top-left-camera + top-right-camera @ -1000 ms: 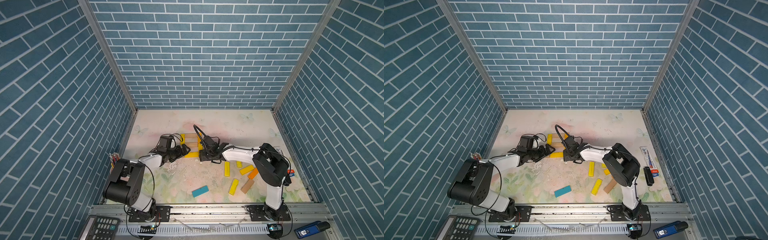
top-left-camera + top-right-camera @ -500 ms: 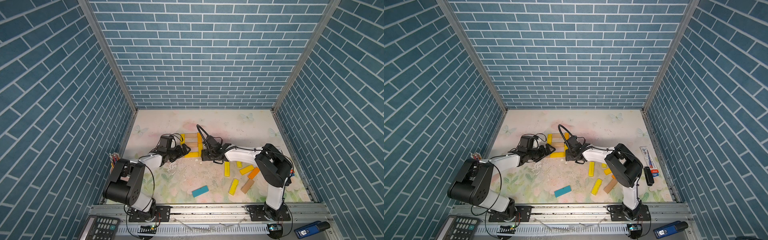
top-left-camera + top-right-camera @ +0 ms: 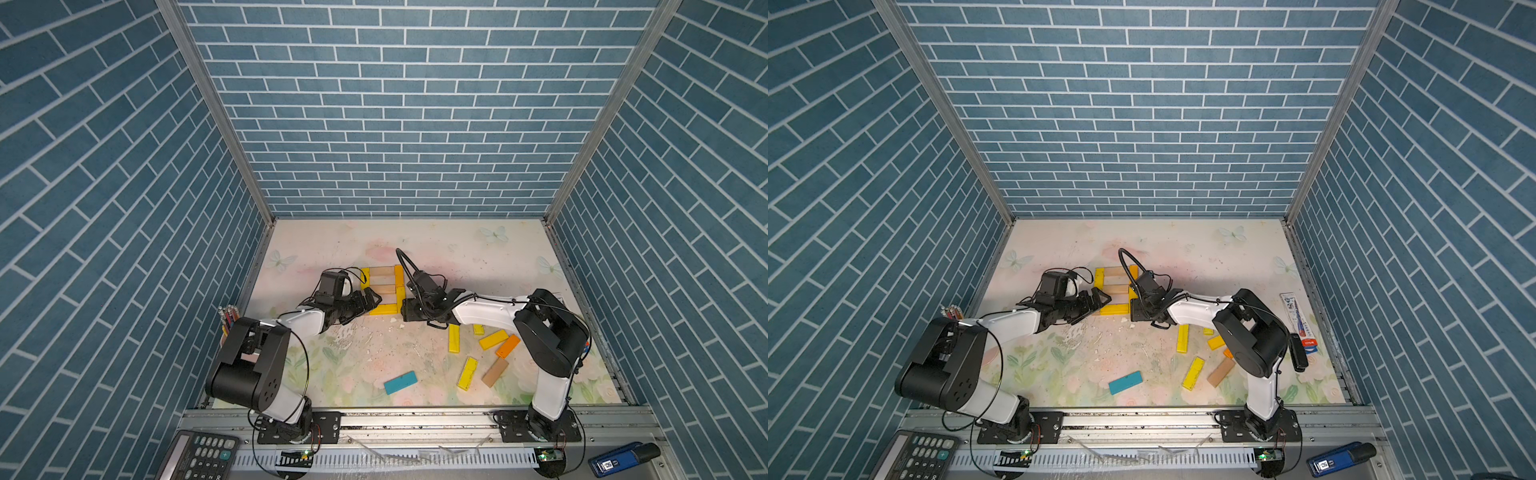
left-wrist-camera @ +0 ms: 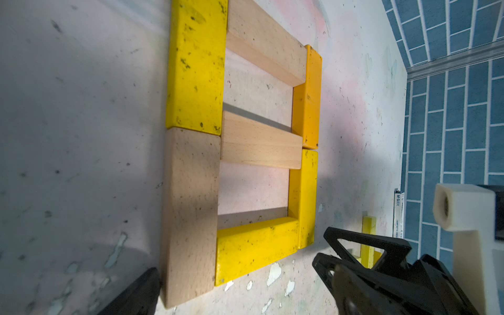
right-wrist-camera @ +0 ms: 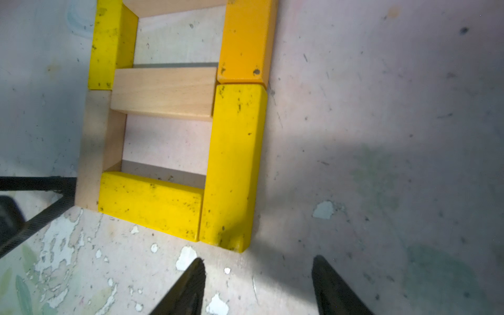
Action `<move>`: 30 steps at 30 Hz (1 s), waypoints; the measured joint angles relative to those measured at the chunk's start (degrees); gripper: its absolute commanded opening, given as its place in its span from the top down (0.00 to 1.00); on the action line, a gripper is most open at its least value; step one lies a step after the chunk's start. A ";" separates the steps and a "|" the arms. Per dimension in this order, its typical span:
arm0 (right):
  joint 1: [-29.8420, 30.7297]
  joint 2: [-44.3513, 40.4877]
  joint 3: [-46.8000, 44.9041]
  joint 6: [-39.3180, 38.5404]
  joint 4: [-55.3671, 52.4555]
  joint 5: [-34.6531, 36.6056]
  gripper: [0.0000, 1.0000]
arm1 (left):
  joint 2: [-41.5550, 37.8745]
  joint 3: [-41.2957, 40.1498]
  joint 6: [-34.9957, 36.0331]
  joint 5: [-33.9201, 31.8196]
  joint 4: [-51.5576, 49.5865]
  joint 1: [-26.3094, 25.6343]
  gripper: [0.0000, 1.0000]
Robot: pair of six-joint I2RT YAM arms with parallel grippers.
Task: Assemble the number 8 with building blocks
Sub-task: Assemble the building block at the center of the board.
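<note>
Our left gripper (image 3: 370, 298) and right gripper (image 5: 257, 264) gape empty; blocks (image 5: 234, 163) just ahead seem light, stiff, slick; we'd pinch across long sides.

**Free room and obstacles.** The block figure (image 3: 382, 291) occupies mid-table. Its near corners are hemmed by the left gripper (image 3: 371, 300) and the right gripper (image 5: 257, 263). The right gripper's spread fingers frame bare surface just short of the corner of a yellow block (image 5: 231, 163). Open passage lies over the bare back of the table (image 3: 436, 241) behind the figure. The near centre between the arms is also open, with the teal block (image 3: 400, 382) lying in it. Loose blocks (image 3: 493, 339) clutter the near right, beside and partly under the right arm (image 3: 486, 311).
</note>
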 measured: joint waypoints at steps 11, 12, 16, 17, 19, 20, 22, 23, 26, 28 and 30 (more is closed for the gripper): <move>-0.35 -2.54 -2.89 -0.07 1.44 0.00 0.36 | -0.50 0.00 -0.26 -0.13 -0.28 -0.09 0.00; -0.39 -2.95 -3.26 -0.09 1.38 0.04 0.36 | -0.92 0.00 -0.17 -0.31 -0.50 -0.09 0.00; -0.76 -6.05 -5.25 -0.52 0.66 0.26 0.37 | -3.80 -0.02 0.92 -1.33 -2.71 -0.11 0.01; -0.90 -7.17 -5.92 -0.57 0.37 0.37 0.37 | -4.81 -0.02 1.36 -1.60 -3.58 -0.09 0.01; -1.16 -9.46 -7.26 -0.70 -0.66 0.83 0.38 | -6.82 -0.02 2.32 -2.21 -5.27 -0.11 0.01; -1.27 -10.54 -7.78 -0.74 -1.53 1.20 0.38 | -7.96 -0.02 2.95 -2.49 -6.21 -0.11 0.00; -1.36 -12.24 -8.66 -0.96 -3.08 2.12 0.38 | -10.29 -0.02 4.24 -2.75 -8.09 -0.11 0.00; -1.36 -13.03 -9.25 -0.98 -3.69 2.67 0.38 | -11.58 -0.02 4.98 -2.80 -9.14 -0.11 0.01; -1.42 -15.56 -12.02 -0.98 -5.11 3.85 0.38 | -15.04 -0.02 7.48 -2.54 -12.07 -0.31 0.00; -1.44 -17.00 -13.99 -0.92 -6.25 4.50 0.38 | -17.33 0.02 9.03 -2.12 -13.99 -0.66 0.01; -1.44 -18.14 -15.52 -0.68 -7.43 5.14 0.39 | -19.56 0.20 10.19 -1.81 -15.74 -1.40 0.01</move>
